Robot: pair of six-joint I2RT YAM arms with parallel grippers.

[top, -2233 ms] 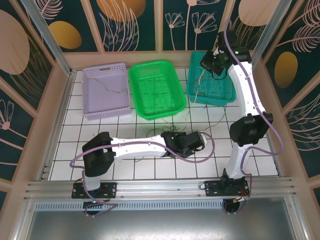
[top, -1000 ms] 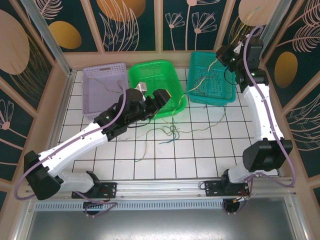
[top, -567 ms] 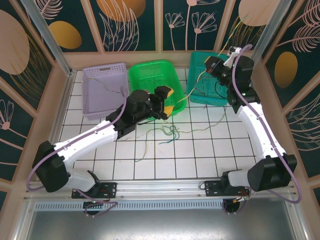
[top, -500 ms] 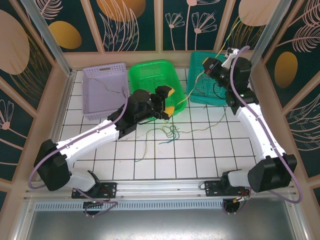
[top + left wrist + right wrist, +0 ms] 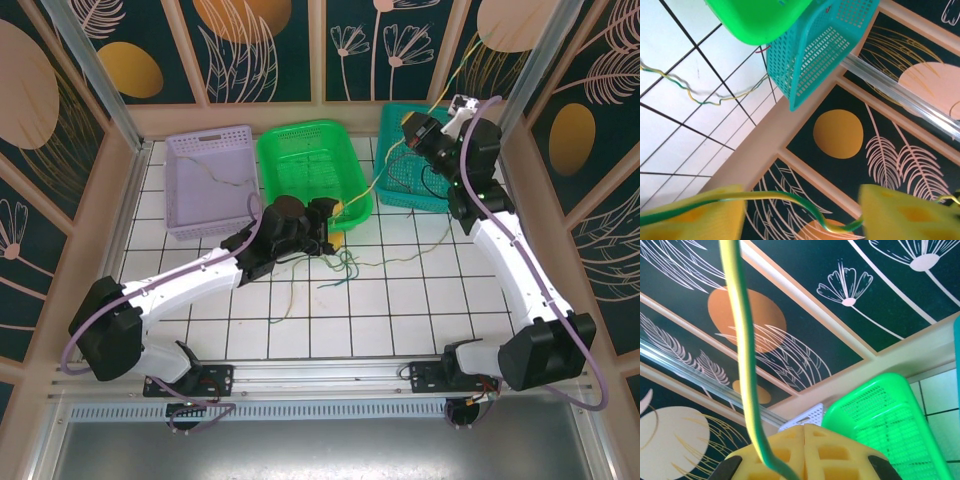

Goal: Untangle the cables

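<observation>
Left gripper [image 5: 800,212] has its yellow pads apart, and a green-and-yellow cable [image 5: 775,196] crosses the gap from one pad to the other. The right gripper [image 5: 804,450] is pressed together on what looks like the same cable, raised above the teal basket [image 5: 425,200]. Under both lies the tiled table [image 5: 400,310]. The green basket [image 5: 305,170] sits just behind the left gripper, and the purple basket [image 5: 190,200] is off to its left. A loose knot of cables [image 5: 340,268] rests on the table just in front of the left gripper. The held cable's long axis slants from the right gripper down and leftward to the left one (slack, not taut). To do this step well, the left pads should probably close squarely with the strand centred. The arms should then draw apart slowly along that line, so the knot loosens rather than tightens.
</observation>
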